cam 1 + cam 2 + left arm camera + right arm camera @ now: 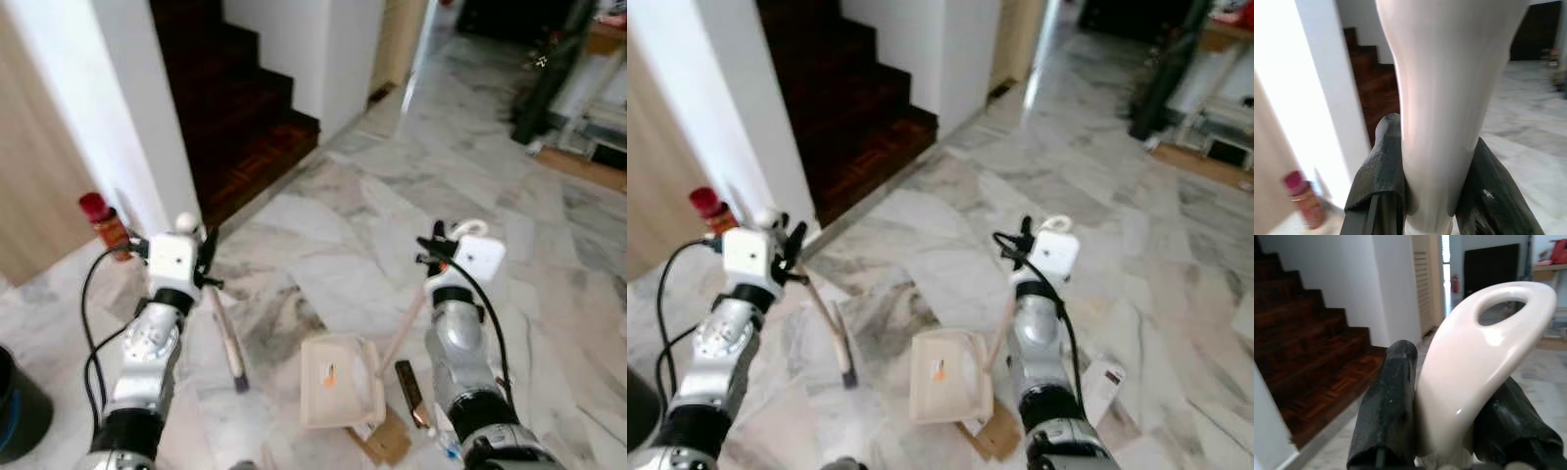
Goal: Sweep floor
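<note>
My left gripper (204,257) is shut on the white handle of a brush (227,343), whose thin shaft slants down to a dark head on the marble floor. In the left wrist view the black fingers (1381,176) clamp the handle (1444,98). My right gripper (436,250) is shut on the looped handle (1484,357) of a cream dustpan (338,382), which rests flat on the floor between the arms. A brown cardboard scrap (387,439) and a dark bar (409,392) lie by the pan's near right corner.
Dark wooden stairs (245,108) rise behind a white wall end (127,108). A red-capped bottle (106,223) stands at the wall's foot. A dark bin (15,411) sits at near left. Furniture (588,108) stands at far right, across open marble floor (333,235).
</note>
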You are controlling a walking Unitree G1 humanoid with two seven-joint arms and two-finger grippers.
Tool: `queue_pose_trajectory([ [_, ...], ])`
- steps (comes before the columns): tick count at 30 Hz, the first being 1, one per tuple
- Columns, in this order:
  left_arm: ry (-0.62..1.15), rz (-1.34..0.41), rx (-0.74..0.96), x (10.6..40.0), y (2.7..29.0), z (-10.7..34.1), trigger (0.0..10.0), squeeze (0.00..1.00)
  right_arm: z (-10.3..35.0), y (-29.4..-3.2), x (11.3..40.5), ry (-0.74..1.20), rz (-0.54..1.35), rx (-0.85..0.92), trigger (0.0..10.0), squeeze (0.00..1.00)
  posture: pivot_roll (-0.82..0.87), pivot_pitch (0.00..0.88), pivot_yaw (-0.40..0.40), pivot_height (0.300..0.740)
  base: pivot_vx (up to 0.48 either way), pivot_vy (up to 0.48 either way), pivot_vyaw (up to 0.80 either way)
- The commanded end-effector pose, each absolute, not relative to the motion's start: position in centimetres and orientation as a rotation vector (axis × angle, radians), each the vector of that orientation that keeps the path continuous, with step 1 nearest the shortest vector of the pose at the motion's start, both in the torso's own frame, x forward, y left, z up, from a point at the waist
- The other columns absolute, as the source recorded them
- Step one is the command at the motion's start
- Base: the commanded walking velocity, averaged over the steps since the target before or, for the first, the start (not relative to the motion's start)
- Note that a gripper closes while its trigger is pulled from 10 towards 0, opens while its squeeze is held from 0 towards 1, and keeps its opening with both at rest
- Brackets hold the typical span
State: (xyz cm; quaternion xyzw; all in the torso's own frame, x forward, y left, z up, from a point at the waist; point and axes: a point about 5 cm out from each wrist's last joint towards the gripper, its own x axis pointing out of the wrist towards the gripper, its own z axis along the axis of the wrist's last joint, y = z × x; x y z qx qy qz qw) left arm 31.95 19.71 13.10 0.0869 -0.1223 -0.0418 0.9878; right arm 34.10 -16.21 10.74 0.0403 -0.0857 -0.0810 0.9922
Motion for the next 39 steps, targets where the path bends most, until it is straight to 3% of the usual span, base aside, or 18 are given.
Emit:
queue_pose_trajectory([
  [1, -0.286, -0.097, 0.191, 32.16, 19.24, 13.99, 10.0, 0.0, 11.49, -16.76, 34.3, -0.21, -0.178, 0.084, 10.0, 0.0, 0.13, 0.0, -0.043, 0.74, 0.0, 0.0, 0.8],
  [6, -0.285, -0.08, 0.186, 32.08, 19.51, 13.97, 10.0, 0.0, 11.47, -16.78, 34.32, -0.208, -0.174, 0.088, 10.0, 0.0, 0.13, 0.0, -0.049, 0.74, 0.0, 0.0, 0.8],
  [14, -0.269, -0.055, 0.169, 31.89, 19.8, 13.77, 10.0, 0.0, 11.59, -16.74, 34.6, -0.2, -0.163, 0.106, 10.0, 0.0, 0.14, 0.0, -0.057, 0.74, 0.0, 0.0, 0.0],
  [39, -0.25, -0.086, 0.15, 31.77, 19.21, 13.56, 10.0, 0.0, 11.75, -16.37, 35.01, -0.189, -0.155, 0.12, 10.0, 0.0, 0.14, 0.0, -0.058, 0.74, 0.0, 0.414, 0.0],
])
